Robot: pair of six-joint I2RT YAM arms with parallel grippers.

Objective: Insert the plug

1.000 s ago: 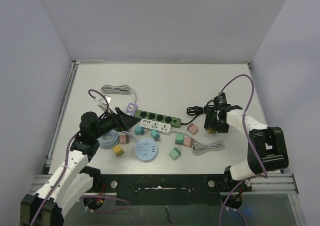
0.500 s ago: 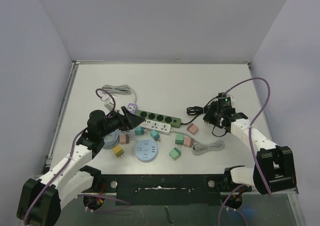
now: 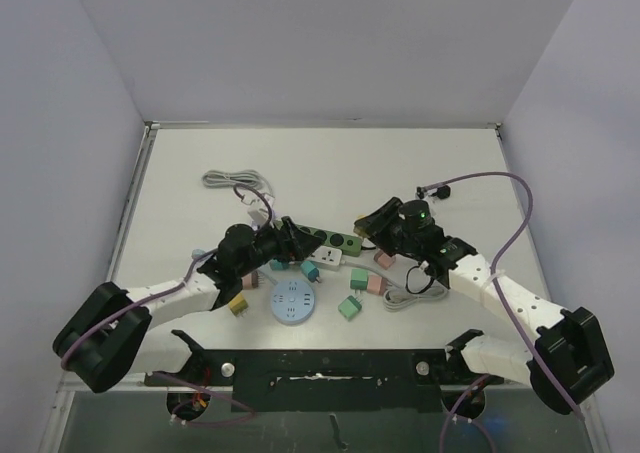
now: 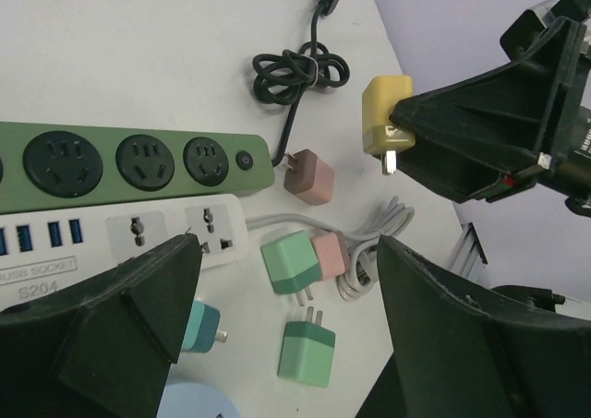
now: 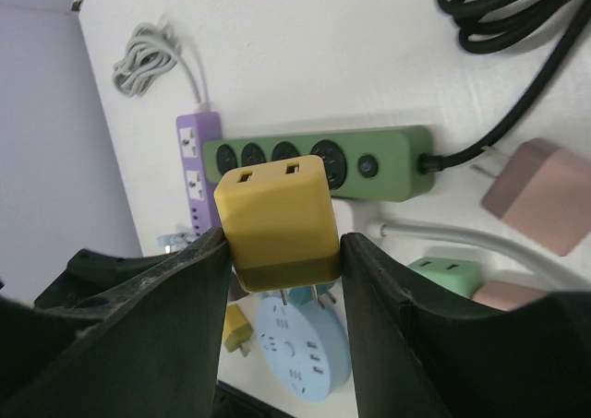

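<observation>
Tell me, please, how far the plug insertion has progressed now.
Done: the right gripper has the yellow plug clamped between its fingers. In hand: it holds it in the air near the green power strip, prongs bare. Remaining: seating it in a socket. The left gripper is open and empty.

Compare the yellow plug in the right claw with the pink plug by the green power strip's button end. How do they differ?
The yellow plug is clamped in the right claw, off the table; the pink plug lies loose on the table. The yellow plug's prongs point roughly downward; the pink plug's point sideways at the green power strip. Both are small blocky chargers with flat metal prongs.
</observation>
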